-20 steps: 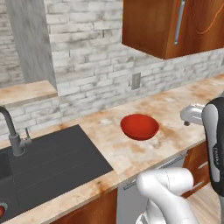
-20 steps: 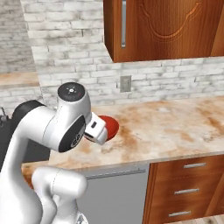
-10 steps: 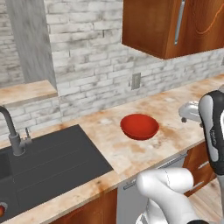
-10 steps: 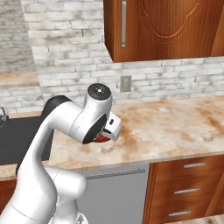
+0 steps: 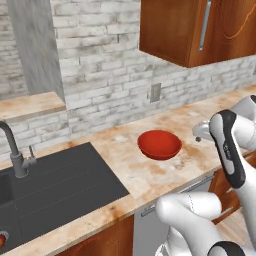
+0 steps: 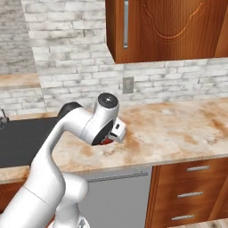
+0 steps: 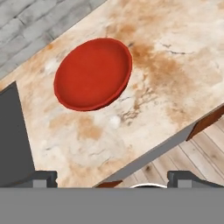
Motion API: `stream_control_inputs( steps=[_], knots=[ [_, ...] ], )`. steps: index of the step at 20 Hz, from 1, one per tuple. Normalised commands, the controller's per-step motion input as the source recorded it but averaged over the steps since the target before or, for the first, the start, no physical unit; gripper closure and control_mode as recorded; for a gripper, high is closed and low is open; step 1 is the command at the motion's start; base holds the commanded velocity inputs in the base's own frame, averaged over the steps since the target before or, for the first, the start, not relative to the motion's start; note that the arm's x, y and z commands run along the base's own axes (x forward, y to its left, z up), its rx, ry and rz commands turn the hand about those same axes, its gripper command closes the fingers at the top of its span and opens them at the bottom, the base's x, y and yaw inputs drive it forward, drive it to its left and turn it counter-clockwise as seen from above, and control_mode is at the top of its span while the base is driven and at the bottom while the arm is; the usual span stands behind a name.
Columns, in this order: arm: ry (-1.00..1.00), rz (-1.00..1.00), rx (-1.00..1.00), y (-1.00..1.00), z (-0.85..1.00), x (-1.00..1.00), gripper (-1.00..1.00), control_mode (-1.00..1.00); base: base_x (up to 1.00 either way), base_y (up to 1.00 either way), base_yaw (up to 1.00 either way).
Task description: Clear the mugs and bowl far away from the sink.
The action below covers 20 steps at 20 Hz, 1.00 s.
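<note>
Bowl [image 5: 159,144] upright on counter [image 5: 125,172], just right of sink [image 5: 55,187], well out of reach of tap [image 5: 14,150]. Empty inside; round, so no long axis. Lies ahead of and below gripper [image 7: 111,177], off to its left in hand view. Fingers spread wide, holding nothing.

Hand [image 7: 112,177] open, empty, aloft
</note>
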Motion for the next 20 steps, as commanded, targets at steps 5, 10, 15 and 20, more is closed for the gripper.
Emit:
stream_control_inputs(
  steps=[5,10,15,20],
  knots=[
    [0.00,0.00,0.05,0.00,-0.33,0.38,-1.00,-1.00,0.00,0.00,0.00],
    [0.00,0.00,0.02,0.00,-0.27,0.42,-1.00,-1.00,0.00,0.00,0.00],
    [0.00,0.00,0.00,0.00,-0.19,0.38,-1.00,-1.00,0.00,0.00,0.00],
    [0.00,0.00,0.00,0.00,-0.26,0.32,-1.00,-1.00,0.00,0.00,0.00]
  ],
)
